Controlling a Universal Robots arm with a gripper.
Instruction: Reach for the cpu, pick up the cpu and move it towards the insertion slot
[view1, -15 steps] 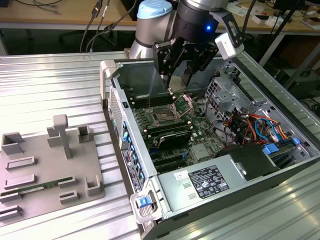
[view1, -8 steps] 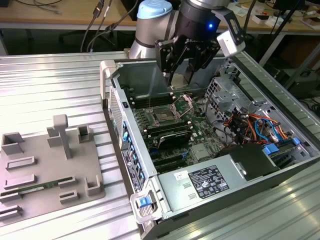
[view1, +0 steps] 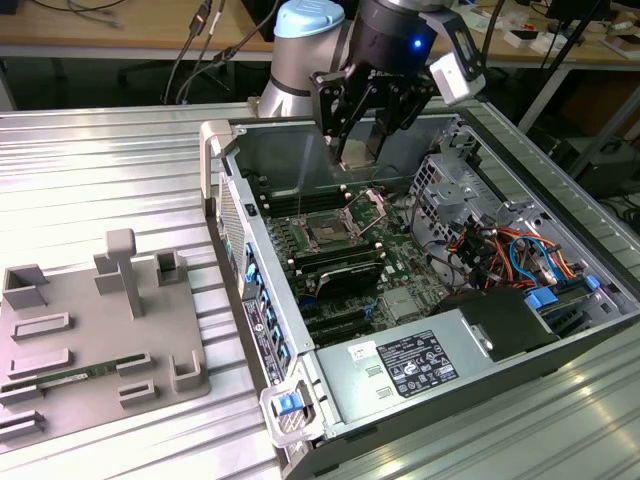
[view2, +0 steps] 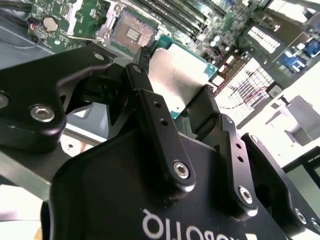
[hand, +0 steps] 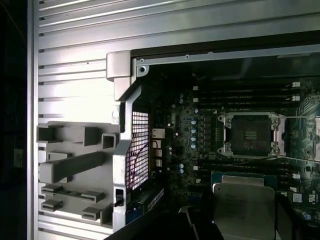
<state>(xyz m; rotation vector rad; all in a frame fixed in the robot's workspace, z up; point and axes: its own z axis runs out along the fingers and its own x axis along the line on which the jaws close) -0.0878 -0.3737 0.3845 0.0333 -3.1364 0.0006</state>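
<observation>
My gripper (view1: 362, 150) hangs over the open computer case, shut on the cpu (view1: 357, 152). In the second wrist view the cpu (view2: 177, 72), a flat square chip with a silvery top, is clamped between the two black fingers (view2: 150, 107). It hovers above the motherboard, a short way from the insertion slot (view2: 131, 32). The insertion slot (view1: 326, 232) is a square socket with a dark centre, and its metal bracket stands raised beside it. In the first wrist view the cpu (hand: 245, 205) sits just off the insertion slot (hand: 249, 134).
The computer case (view1: 245, 215) has raised metal walls around the motherboard. Inside it are a power supply (view1: 400, 365), drive cages and coloured cables (view1: 505, 245). A grey tray (view1: 60, 345) with a green memory stick (view1: 85, 372) lies on the ribbed table at the exterior view's left.
</observation>
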